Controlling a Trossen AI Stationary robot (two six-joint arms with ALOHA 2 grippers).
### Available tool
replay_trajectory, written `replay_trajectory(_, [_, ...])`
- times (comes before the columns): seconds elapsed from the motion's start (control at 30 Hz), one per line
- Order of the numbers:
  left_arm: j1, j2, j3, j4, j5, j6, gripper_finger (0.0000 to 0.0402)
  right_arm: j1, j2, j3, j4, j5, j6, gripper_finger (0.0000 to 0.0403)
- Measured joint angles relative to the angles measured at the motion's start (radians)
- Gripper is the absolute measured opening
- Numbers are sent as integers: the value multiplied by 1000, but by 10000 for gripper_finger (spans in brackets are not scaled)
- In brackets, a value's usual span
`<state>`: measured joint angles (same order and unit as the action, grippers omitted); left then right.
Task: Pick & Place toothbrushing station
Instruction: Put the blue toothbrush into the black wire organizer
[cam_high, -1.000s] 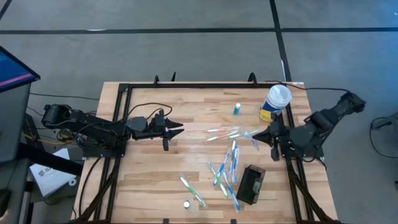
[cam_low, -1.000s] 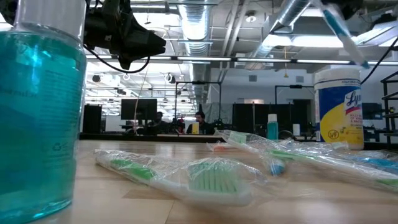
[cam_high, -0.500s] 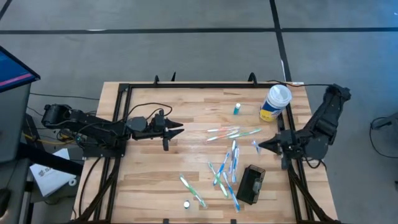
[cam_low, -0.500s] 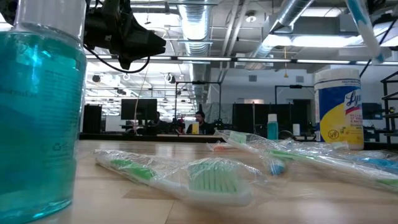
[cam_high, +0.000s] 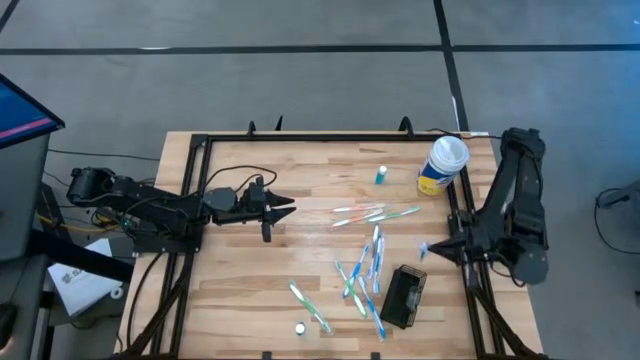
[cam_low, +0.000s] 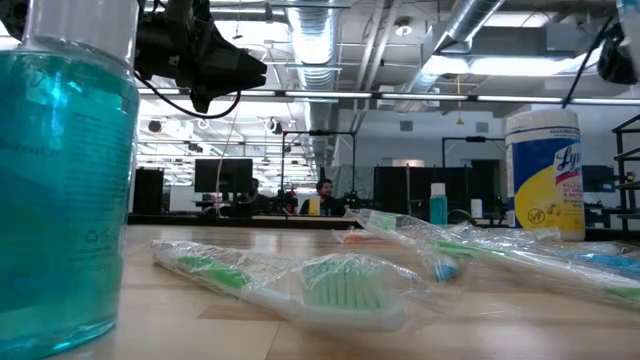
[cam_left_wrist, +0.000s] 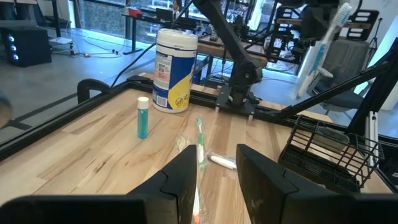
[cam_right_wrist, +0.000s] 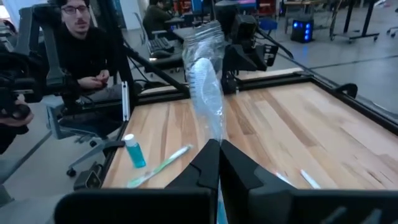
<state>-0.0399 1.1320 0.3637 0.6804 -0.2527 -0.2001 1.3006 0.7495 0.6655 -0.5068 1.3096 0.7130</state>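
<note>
Station (cam_high: 403, 296) just below right tool (cam_high: 424, 250)

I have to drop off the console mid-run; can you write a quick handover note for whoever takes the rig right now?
Right hand: shut on a wrapped toothbrush, held above the table's right edge, just up-table of the black mesh caddy.
Left hand: partly open, empty, waiting over the left-middle of the table.
Loose wrapped toothbrushes lie mid-table and beside the caddy; the wipes canister and a small teal bottle stand at the far right.
Done: one brush picked up.
Left: place it in the caddy, then the rest.
</note>
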Motion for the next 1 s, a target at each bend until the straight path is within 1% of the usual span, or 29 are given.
replay_trajectory(0.2, [0, 0, 0, 0, 0, -24, 108, 73, 113, 0, 11, 94, 94, 0])
replay_trajectory(0.43, [0, 0, 0, 0, 0, -26, 108, 124, 207, 0, 79, 185, 103, 0])
replay_trajectory(0.63, [0, 0, 0, 0, 0, -26, 108, 139, 240, 0, 93, 234, 116, 0])
replay_trajectory(1.0, [0, 0, 0, 0, 0, -26, 108, 138, 248, 0, 97, 254, 126, 0])
